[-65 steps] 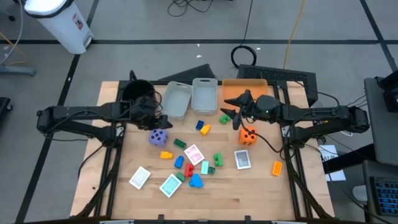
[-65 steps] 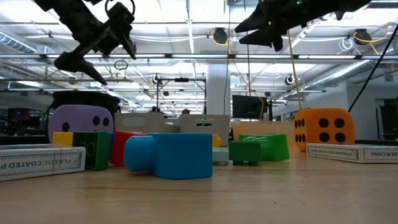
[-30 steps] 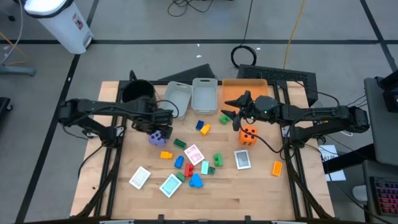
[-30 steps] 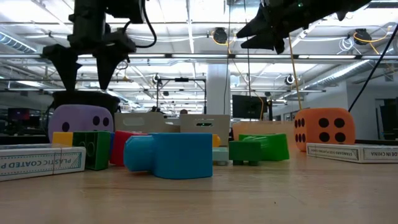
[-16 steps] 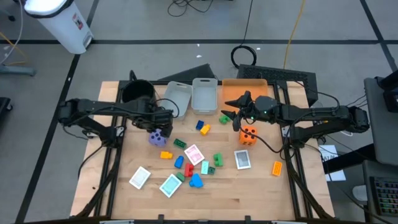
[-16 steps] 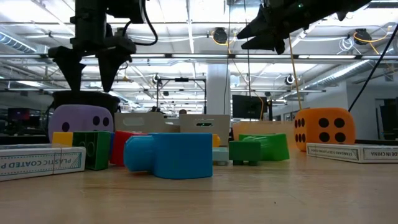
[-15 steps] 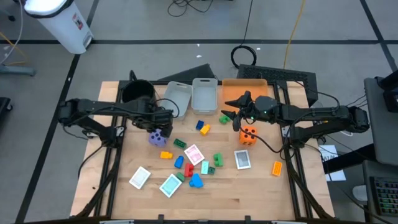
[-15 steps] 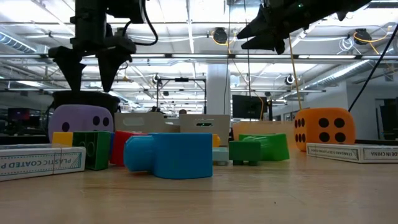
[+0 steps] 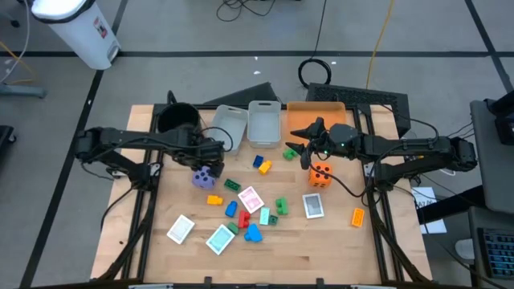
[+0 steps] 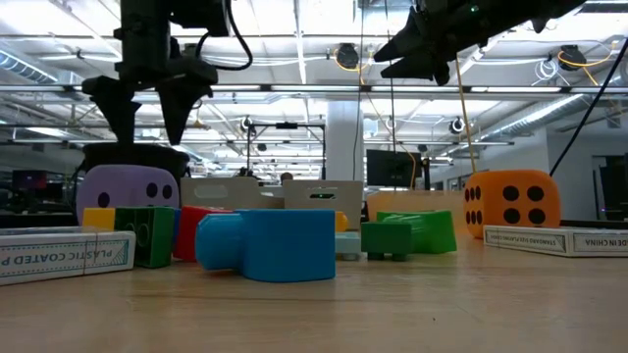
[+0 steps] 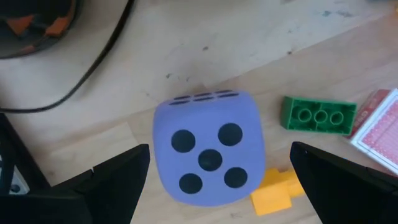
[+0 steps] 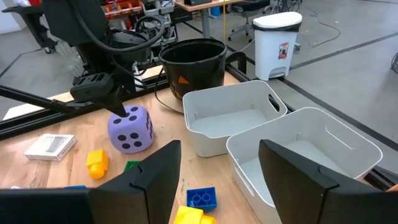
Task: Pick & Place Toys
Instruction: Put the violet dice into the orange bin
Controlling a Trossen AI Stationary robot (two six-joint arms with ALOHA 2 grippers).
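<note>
Left gripper (image 11: 211, 168) open, above purple die (image 11: 208, 152) — rounded cube, 5 dark pips up, not gripped.

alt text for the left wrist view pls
The left gripper, fingers spread wide, hangs above a purple die showing five dots on a wooden table. Beside the die lie a yellow block and a green block.

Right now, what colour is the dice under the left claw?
Purple dice with dark dots, clearest in the left wrist view.
</note>
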